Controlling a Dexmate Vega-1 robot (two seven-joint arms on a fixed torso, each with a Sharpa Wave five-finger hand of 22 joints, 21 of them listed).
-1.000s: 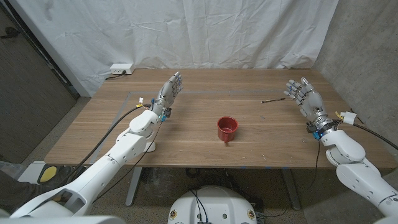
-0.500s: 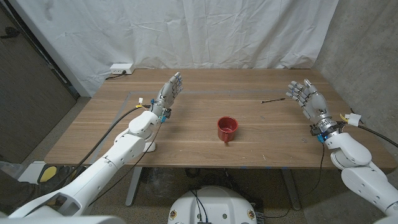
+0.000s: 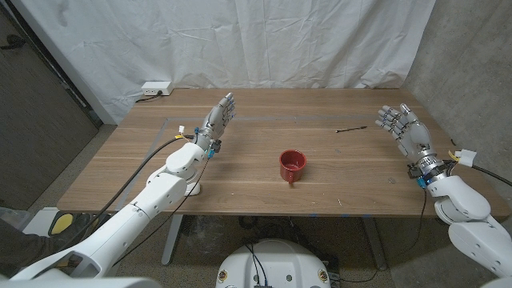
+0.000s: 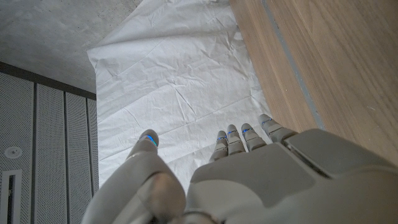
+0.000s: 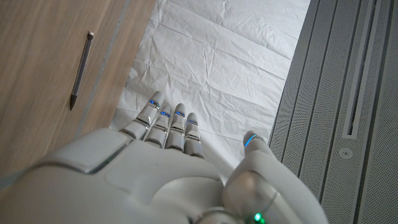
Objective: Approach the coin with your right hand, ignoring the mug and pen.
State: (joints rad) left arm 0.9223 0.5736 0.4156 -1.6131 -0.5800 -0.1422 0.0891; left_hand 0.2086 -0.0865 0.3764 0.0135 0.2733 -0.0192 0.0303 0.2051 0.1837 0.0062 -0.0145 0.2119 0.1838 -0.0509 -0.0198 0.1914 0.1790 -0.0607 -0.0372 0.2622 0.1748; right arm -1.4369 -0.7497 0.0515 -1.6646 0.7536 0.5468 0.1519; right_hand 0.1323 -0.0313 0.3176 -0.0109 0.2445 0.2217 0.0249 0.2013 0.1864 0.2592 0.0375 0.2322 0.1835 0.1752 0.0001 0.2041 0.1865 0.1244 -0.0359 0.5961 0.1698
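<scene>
We've got the red mug (image 3: 292, 166) nearest to us, standing upright near the middle of the bench (image 3: 256, 188), handle pointing toward the front edge. From the head view we look down into it and all we see is a dark red inside; can't tell if there's anything in there.

A bit further back, the left robot hand (image 3: 218, 117) is held up above the left part of the bench, fingers stretched out and apart, gripping nothing. The left wrist view just shows the palm side of that hand (image 4: 249, 174) with the fingers pointing at the white cloth backdrop (image 4: 180, 93).

Over on the right side, the right robot hand (image 3: 403, 128) is up in the air at the right edge of the bench, also spread wide with nothing in it. The pen (image 3: 350, 128) lies flat just beside its fingertips, well apart from the mug. In the right wrist view the pen (image 5: 81, 70) sits on the wood off to the side of the fingers (image 5: 168, 124).

As for the coin, we honestly can't make it out anywhere on the bench
</scene>
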